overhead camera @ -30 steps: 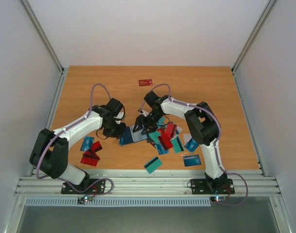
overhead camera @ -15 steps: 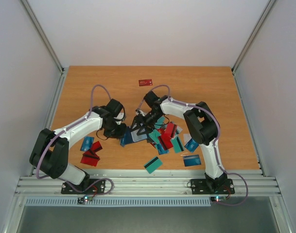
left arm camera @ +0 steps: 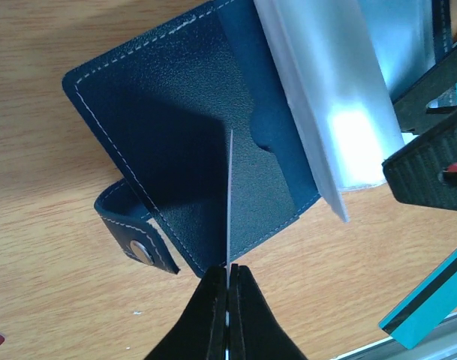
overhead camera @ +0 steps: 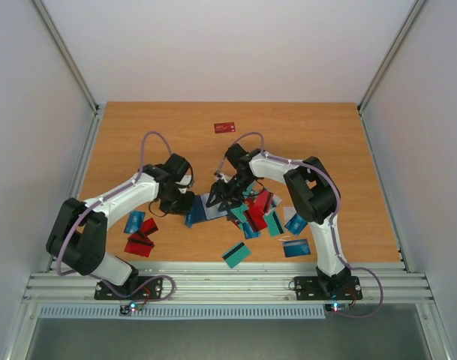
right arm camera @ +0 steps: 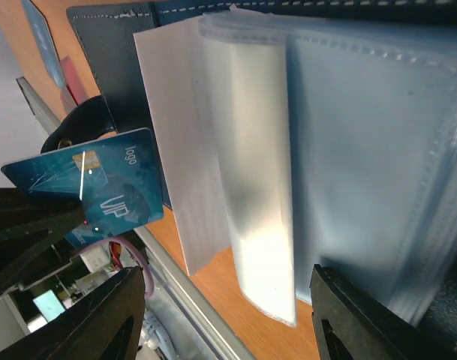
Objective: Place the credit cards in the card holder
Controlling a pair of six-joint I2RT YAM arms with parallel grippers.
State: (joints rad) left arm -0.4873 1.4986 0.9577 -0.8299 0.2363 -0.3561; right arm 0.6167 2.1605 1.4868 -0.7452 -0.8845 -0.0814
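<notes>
"Starting with the card holder (overhead camera: 200,211), where is it?"

"It lies open on the wooden tabletop (overhead camera: 138,139) between the two arms, navy cover down, with its clasp tab (left arm camera: 134,232) sticking out at one side. Clear plastic sleeves (right arm camera: 341,150) fan up from the middle. I cannot tell whether any sleeve has a card in it."

"What is the left gripper (left arm camera: 228,274) doing?"

"Its jaws are pressed together on one teal-blue credit card (right arm camera: 100,187) with a printed chip. The card is held edge-on over the holder's navy inner pocket (left arm camera: 266,187). Whether it touches the pocket is unclear."

"And the right gripper (right arm camera: 224,315)?"

"Its jaws are spread with nothing pinched, and the sleeves show between its fingers."

"Any other cards?"

"Loose credit cards (overhead camera: 254,210) in teal, red and blue lie heaped just right of the holder. A few red and blue ones (overhead camera: 142,234) lie to its left. A single red card (overhead camera: 225,127) sits well apart, towards the far edge."
</notes>
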